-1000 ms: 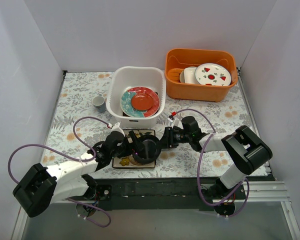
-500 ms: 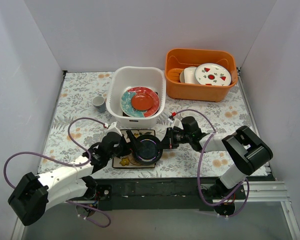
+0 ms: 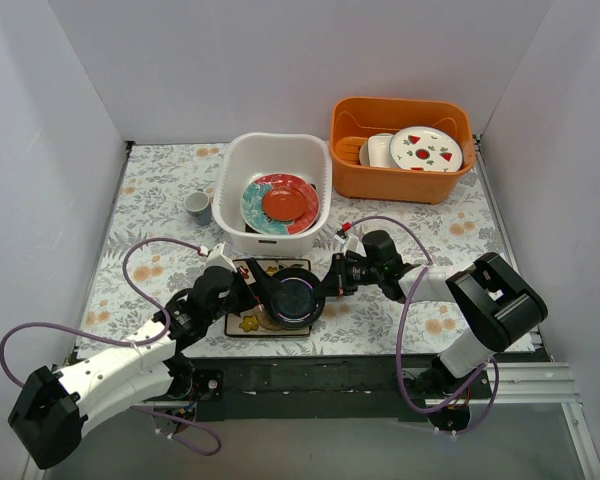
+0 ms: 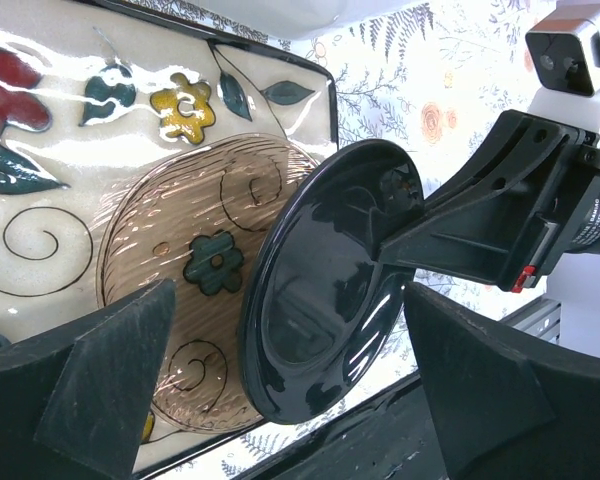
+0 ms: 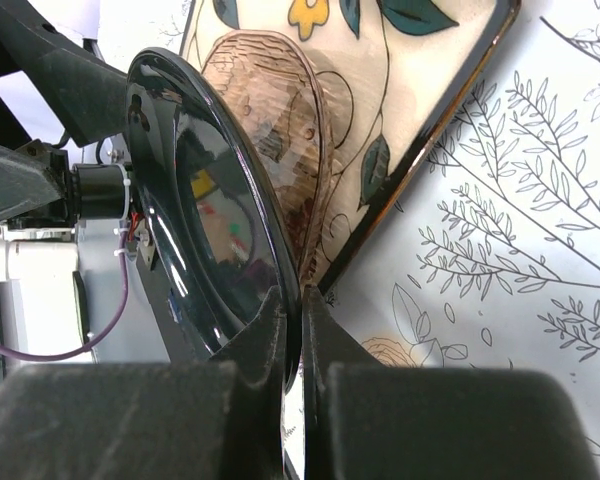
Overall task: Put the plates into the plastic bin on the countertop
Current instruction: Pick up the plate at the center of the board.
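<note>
A dark round plate point(image 3: 296, 298) stands tilted on edge over a white square plate with coloured flowers point(image 3: 246, 322) near the countertop's point(image 3: 160, 190) front edge. My right gripper point(image 3: 323, 288) is shut on the dark plate's point(image 5: 200, 220) right rim, its jaws point(image 5: 300, 330) pinching the edge. My left gripper point(image 3: 263, 293) is open on the plate's left side, its fingers point(image 4: 110, 370) wide apart on either side of the dark plate point(image 4: 320, 290) and not touching it. The white plastic bin point(image 3: 242, 160) behind holds a teal-and-red plate point(image 3: 255, 200) and a small red plate point(image 3: 285, 203).
A translucent brown round dish point(image 4: 170, 270) lies on the square plate point(image 4: 70, 210). An orange tub point(image 3: 400, 180) at the back right holds a white plate with red fruit marks point(image 3: 425, 148). A small cup point(image 3: 198, 207) stands left of the bin. The black front edge point(image 3: 310, 368) lies just below the plates.
My right gripper has shut on the dark plate's rim. My left gripper has opened wider and risen a little.
</note>
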Motion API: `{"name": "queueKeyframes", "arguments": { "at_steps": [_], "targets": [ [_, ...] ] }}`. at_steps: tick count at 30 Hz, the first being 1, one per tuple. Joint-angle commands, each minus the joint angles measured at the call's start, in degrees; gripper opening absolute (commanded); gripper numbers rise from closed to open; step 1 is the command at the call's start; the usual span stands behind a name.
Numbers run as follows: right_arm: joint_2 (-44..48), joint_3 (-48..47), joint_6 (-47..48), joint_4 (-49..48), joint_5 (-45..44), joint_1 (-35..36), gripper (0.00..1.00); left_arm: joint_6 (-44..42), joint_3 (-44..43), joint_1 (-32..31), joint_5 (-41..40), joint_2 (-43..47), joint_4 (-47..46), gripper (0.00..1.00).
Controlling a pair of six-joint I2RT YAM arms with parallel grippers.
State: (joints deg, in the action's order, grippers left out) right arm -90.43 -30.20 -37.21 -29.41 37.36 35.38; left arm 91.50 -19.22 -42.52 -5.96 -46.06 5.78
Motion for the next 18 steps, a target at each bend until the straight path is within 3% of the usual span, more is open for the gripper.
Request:
{"name": "queueKeyframes", "arguments": {
  "at_steps": [1,11,18],
  "targets": [
    [1.1,-2.5,1.0,-0.5,1.4,0.2,0.01,-0.5,-0.8,-0.3,-1.8,1.8,1.8,0.98],
    [2.8,-2.3,1.6,1.3,0.8,0.2,0.01,-1.2,-1.3,-0.3,-3.3,3.9,2.6,0.98],
    [8.2,0.0,2.5,4.6,-2.2,0.0,0.01,-3.6,-1.6,-0.3,-3.9,3.3,-2.1,0.98]
  ]
}}
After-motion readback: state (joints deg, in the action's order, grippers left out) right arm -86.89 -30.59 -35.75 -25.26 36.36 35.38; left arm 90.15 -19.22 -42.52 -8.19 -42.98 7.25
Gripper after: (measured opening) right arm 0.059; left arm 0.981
